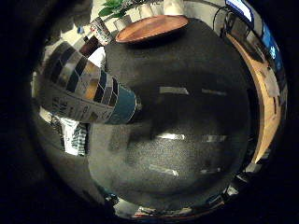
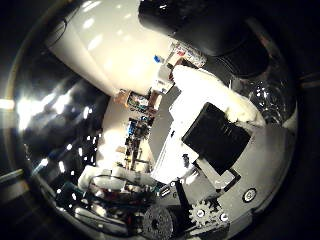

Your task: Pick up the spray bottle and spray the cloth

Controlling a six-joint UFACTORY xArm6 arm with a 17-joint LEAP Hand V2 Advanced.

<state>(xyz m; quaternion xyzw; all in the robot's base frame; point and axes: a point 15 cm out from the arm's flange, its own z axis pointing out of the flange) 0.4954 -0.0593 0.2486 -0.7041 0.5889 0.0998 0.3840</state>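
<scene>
Fingers [image 2: 210,100] on the hand [image 2: 210,150] show up white and black right against the thumb-side camera, but honestly can't tell whether they're curled or holding anything. The spray bottle [image 1: 88,95], with a patterned label and teal band, lies tilted close to the palm, over the dark grey table [image 1: 187,121]. A wooden tray [image 1: 152,27] sits at the table's far edge.

The hand [image 2: 210,135] is built of white shells and a black block, with a grey plate, small screws and a pale gearwheel [image 2: 201,214].
</scene>
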